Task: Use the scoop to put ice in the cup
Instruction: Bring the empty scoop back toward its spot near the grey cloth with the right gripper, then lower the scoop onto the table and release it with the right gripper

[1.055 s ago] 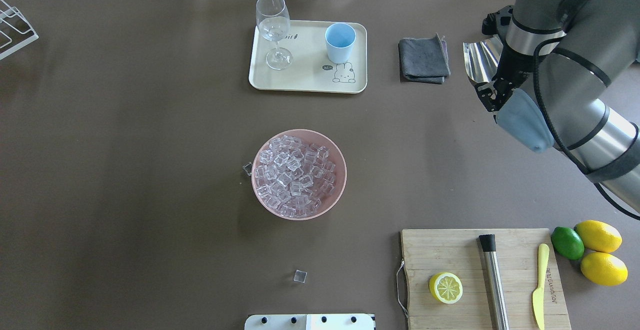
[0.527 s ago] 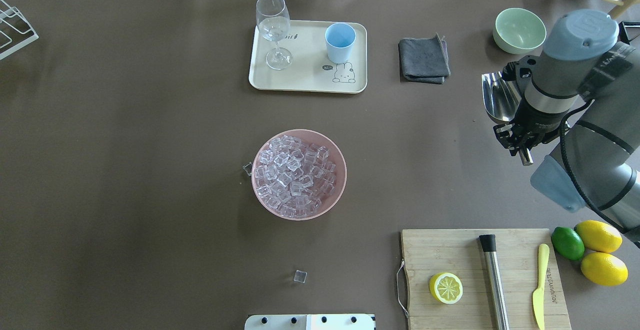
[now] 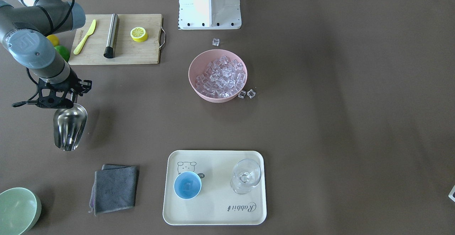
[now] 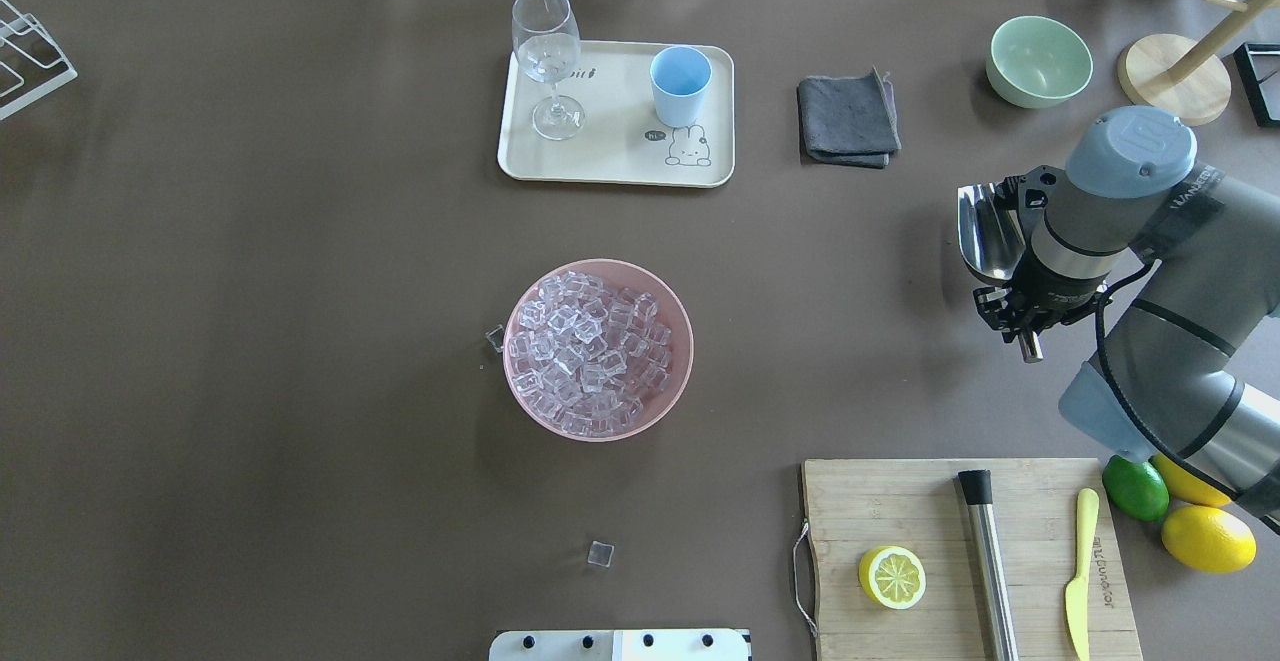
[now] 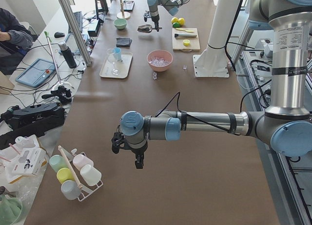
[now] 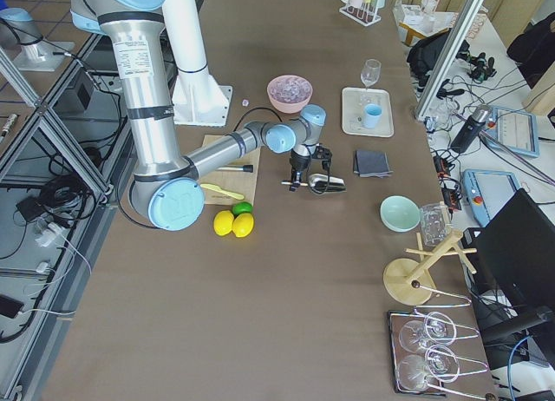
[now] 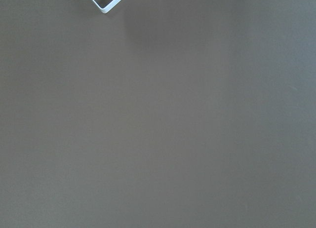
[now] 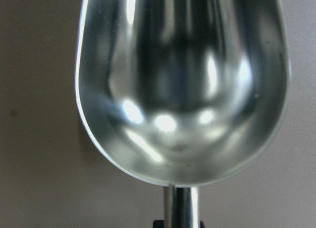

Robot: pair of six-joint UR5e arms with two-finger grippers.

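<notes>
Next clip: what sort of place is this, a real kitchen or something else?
Likely a robotics lab staged as a drinks station: grey industrial arm holding a shiny steel scoop, a side bench of cables and tablet controllers, and props like a pink bowl of clear ice cubes.

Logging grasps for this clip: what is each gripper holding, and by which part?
The right gripper holds the scoop by its tubular handle, bowl empty. The left gripper shows nothing in it.

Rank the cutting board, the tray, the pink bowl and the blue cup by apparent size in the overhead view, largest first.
1. cutting board
2. tray
3. pink bowl
4. cup, clearly the smallest
</notes>
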